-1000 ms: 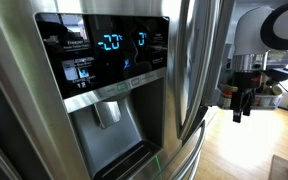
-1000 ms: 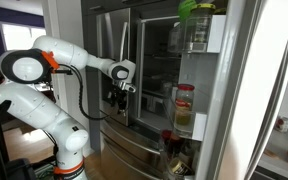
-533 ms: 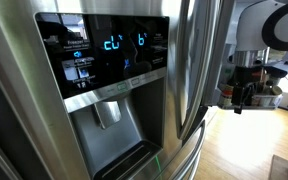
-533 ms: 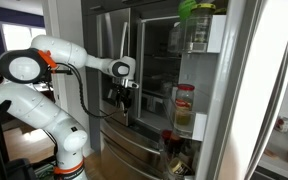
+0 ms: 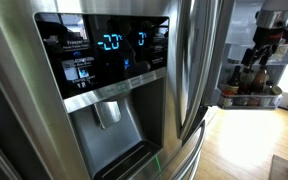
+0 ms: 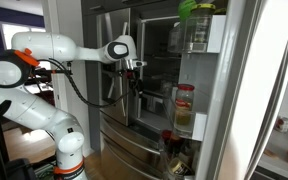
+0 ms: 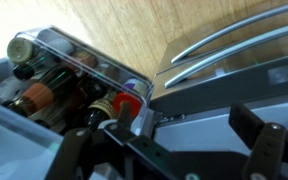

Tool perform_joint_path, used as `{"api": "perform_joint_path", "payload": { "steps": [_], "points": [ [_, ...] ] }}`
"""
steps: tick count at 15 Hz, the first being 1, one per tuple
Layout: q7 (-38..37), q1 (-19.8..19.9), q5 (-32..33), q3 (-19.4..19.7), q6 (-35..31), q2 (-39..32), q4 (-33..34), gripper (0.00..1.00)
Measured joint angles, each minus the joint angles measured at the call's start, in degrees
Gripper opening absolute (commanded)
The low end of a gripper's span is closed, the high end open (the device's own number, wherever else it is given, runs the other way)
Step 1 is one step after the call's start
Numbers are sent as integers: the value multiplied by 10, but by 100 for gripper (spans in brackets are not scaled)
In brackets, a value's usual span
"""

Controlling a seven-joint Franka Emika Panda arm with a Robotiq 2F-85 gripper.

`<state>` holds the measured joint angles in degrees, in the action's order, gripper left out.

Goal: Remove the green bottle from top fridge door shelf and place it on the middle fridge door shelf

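The green bottle [image 6: 194, 8] stands at the very top of the open fridge door, above a clear jar [image 6: 196, 36]; only part of it shows. The middle fridge door shelf [image 6: 200, 124] is a pale bin below, holding a red-lidded jar [image 6: 184, 106]. My gripper [image 6: 136, 76] hangs in front of the fridge, left of the door shelves and well below the green bottle. It also shows in an exterior view [image 5: 263, 52]. In the wrist view the gripper [image 7: 174, 125] has its dark fingers wide apart with nothing between them. The green bottle is out of the wrist view.
The wrist view looks down on a clear door bin [image 7: 79, 52] packed with bottles, one with a red cap [image 7: 127, 105]. Steel fridge handles [image 7: 224, 45] run beside it. A dispenser panel [image 5: 104, 60] fills the closed door. A low door shelf [image 6: 174, 152] holds more bottles.
The arm has lifted and swung towards the open door. The gripper now sits higher and closer to the shelves than before. The fridge contents have not moved.
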<state>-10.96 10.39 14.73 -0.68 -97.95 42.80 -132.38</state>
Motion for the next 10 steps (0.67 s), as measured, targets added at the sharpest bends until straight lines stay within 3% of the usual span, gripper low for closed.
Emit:
{"api": "perform_joint_path", "payload": {
  "steps": [7, 10],
  "points": [
    [-11, 6, 16, -2, -4, 14, 15, 100],
    [-20, 20, 65, -1, -4, 15, 49, 100]
  ]
}}
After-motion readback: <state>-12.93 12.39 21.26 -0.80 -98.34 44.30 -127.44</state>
